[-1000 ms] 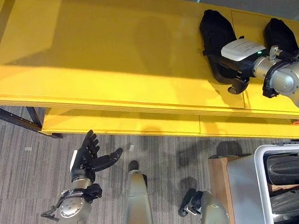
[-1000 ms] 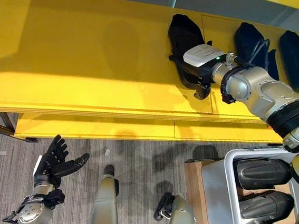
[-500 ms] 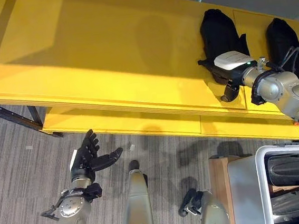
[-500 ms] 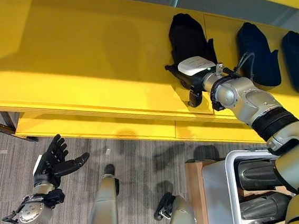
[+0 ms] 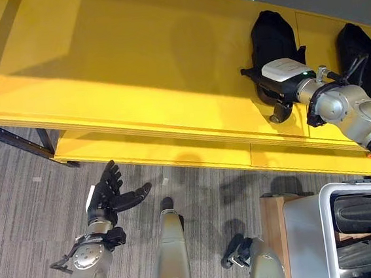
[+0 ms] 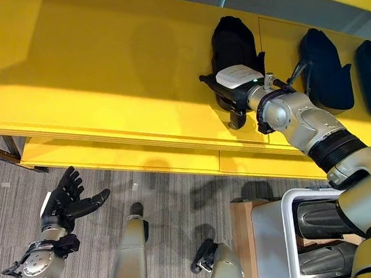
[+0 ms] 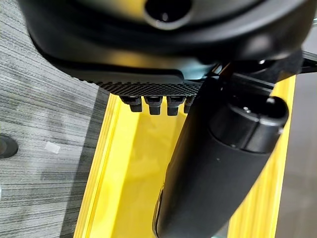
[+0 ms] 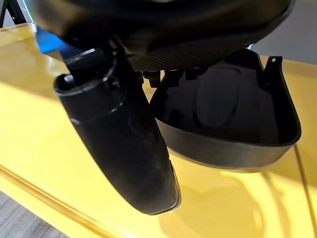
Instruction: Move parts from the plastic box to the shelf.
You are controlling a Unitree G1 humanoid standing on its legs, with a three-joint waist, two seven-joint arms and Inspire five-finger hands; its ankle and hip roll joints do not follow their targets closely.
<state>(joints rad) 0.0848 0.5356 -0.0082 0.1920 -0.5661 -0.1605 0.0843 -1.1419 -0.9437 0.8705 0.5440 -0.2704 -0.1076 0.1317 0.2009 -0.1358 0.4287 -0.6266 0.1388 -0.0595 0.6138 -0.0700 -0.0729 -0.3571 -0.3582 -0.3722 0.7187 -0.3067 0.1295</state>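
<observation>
Right wrist view: right hand (image 8: 119, 144) fingers straight over black part (image 8: 233, 119) near shelf (image 5: 132, 65) front edge, likely just deposited. Left hand (image 5: 109, 195) open, empty, idle.

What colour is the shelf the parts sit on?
Bright yellow shelf; the left eye view shows it best.

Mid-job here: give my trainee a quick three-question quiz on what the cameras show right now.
1. True or false: the right hand is at a black part lying on the yellow shelf.
2. Where is the left hand? A) over the floor, fingers spread B) in the box C) on the shelf
3. Fill in: more black parts wait in the grey ____.

Key: 1 true; 2 A; 3 box.
</observation>
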